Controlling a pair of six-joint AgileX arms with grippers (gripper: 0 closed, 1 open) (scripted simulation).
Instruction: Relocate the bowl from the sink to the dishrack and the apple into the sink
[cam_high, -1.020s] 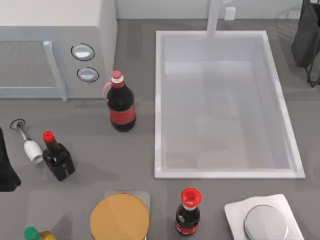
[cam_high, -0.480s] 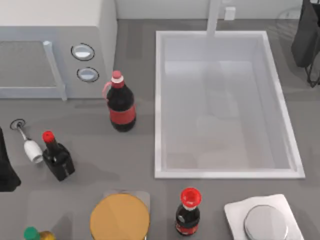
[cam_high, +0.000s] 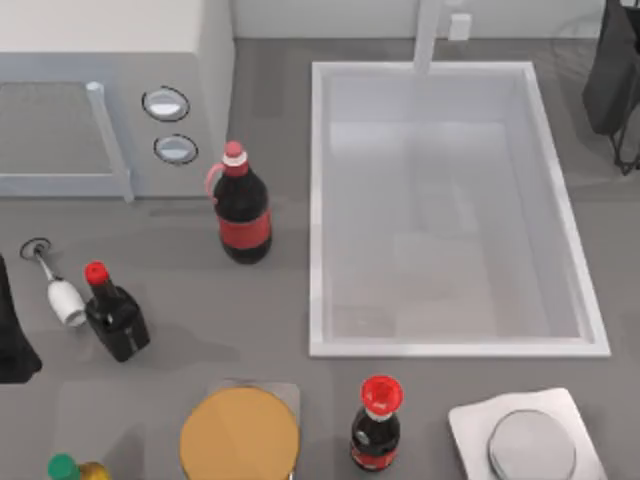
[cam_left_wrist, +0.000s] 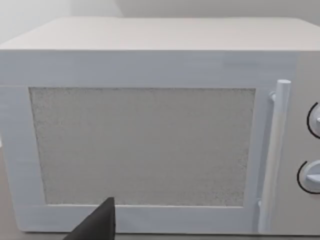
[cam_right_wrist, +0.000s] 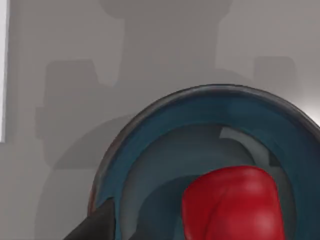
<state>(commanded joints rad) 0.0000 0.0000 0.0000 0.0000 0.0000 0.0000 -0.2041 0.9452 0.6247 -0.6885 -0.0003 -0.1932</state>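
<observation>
The sink (cam_high: 318, 210), a pale basin with a white faucet post, lies right of centre in the top view with nothing inside it. In the right wrist view the blue bowl (cam_right_wrist: 165, 135) rests on the grey counter close below the camera. The red apple (cam_right_wrist: 232, 205) sits inside the bowl. My right gripper (cam_high: 612, 80) hangs above the bowl, out of the top view to the right. At the top right corner of the table is a dark thing with thin wires (cam_high: 628, 150); I cannot tell whether this is the dishrack. My left gripper (cam_high: 12, 345) stays parked at the left edge, facing the microwave (cam_left_wrist: 145, 145).
The microwave (cam_high: 110, 90) fills the back left. A large cola bottle (cam_high: 243, 210) stands left of the sink. A small dark bottle (cam_high: 113, 315) and a wine glass (cam_high: 60, 292) are near the left arm. Along the front are a tan disc (cam_high: 240, 435), a cola bottle (cam_high: 377, 425) and a scale (cam_high: 525, 440).
</observation>
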